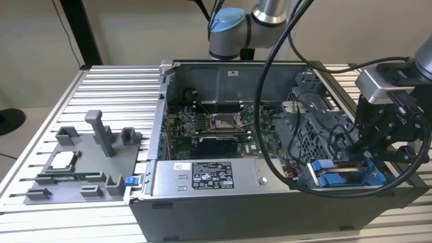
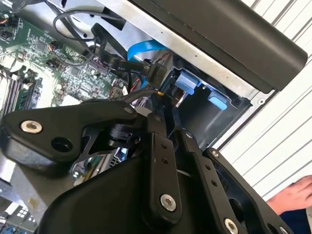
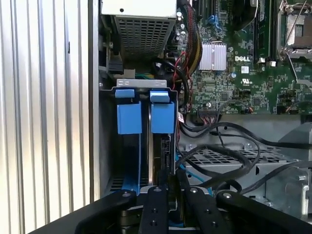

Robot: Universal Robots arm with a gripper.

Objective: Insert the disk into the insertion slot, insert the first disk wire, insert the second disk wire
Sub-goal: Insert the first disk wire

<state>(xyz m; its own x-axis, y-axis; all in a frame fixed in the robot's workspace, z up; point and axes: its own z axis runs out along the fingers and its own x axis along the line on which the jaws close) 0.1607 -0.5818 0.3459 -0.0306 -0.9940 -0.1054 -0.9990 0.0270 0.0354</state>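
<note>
The pincer [image 3: 171, 179] hangs closest to my camera, over the insertion slot [image 3: 141, 84]. Its tips are drawn together, and I cannot tell whether anything is pinched between them. Just past the tips the disk [image 3: 165, 152] stands on edge inside the slot. It is a thin dark slab framed by its bright blue carrier [image 3: 162, 118]. Black cables [image 3: 219, 147] loop beside the bay, and the green motherboard [image 3: 229, 87] lies beyond them. In the exterior view the open case [image 1: 236, 212] sits on the slatted table [image 1: 108, 81]. A grey parts tray [image 1: 74, 172] lies well apart, on the exterior view's left.
</note>
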